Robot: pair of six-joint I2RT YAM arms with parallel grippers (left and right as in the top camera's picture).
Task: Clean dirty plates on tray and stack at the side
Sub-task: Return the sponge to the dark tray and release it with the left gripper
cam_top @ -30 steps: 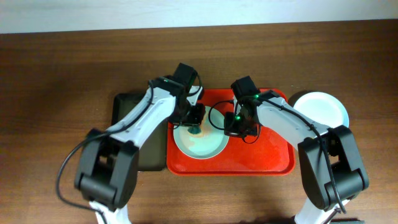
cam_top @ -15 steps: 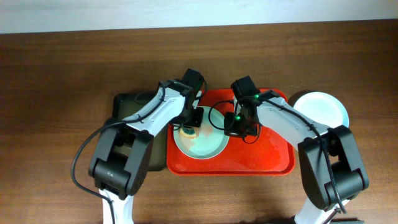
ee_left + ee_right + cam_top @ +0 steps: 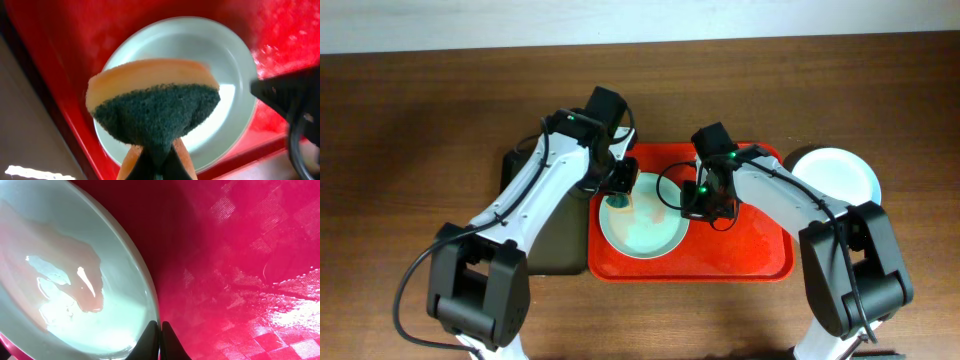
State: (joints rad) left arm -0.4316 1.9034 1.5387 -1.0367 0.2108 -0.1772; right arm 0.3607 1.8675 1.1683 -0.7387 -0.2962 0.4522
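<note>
On wooden tabletop (image 3: 420, 100), nearly finished: stack (image 3: 840, 172) beside tray (image 3: 750, 255); last plate (image 3: 655, 235) pink-smeared, below sponge (image 3: 155, 107) clamped in left gripper (image 3: 157, 162), rim pinched by right gripper (image 3: 159, 336).

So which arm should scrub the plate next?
Left. The left gripper holds the sponge over the plate on the red tray. The right gripper has no sponge; it is shut on the plate's rim, probably steadying it.
</note>
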